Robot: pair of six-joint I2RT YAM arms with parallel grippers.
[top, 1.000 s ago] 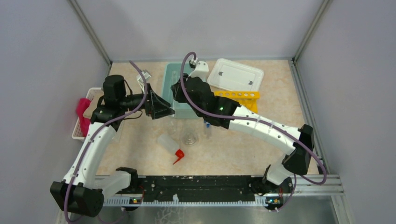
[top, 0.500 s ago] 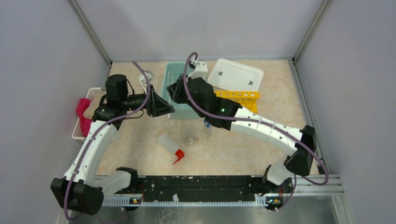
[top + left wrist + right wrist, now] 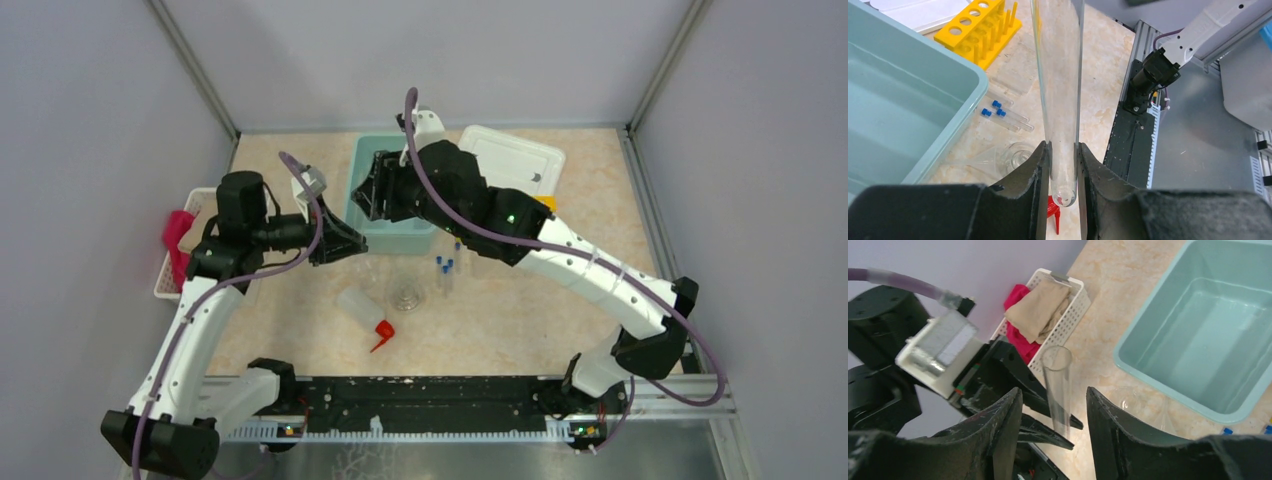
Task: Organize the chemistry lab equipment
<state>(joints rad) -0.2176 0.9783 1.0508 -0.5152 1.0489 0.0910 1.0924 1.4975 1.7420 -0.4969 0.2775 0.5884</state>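
A long clear glass tube (image 3: pixel 1058 75) stands between the fingers of my left gripper (image 3: pixel 1063 147), which is shut on its rounded lower end. My right gripper (image 3: pixel 1053 392) is open, its fingers clear of the tube's open top (image 3: pixel 1057 360). In the top view the left gripper (image 3: pixel 345 245) is at the teal bin's near left corner, and the right gripper (image 3: pixel 375 195) is just behind it. Small blue-capped tubes (image 3: pixel 446 268), a glass flask (image 3: pixel 406 294) and the squeeze bottle (image 3: pixel 358 305) with a red spout lie on the table. The yellow rack (image 3: pixel 979 31) is to the right of the bin.
The teal bin (image 3: pixel 400 238) sits mid-table, with its white lid (image 3: pixel 510 155) at the back right. A white slatted basket (image 3: pixel 1068 315) with pink and tan cloths stands by the left wall. The right arm reaches over the bin and hides most of the rack in the top view.
The left gripper has shut on the glass tube. The right gripper has opened, let go of it and drawn back over the bin, uncovering the blue-capped tubes.
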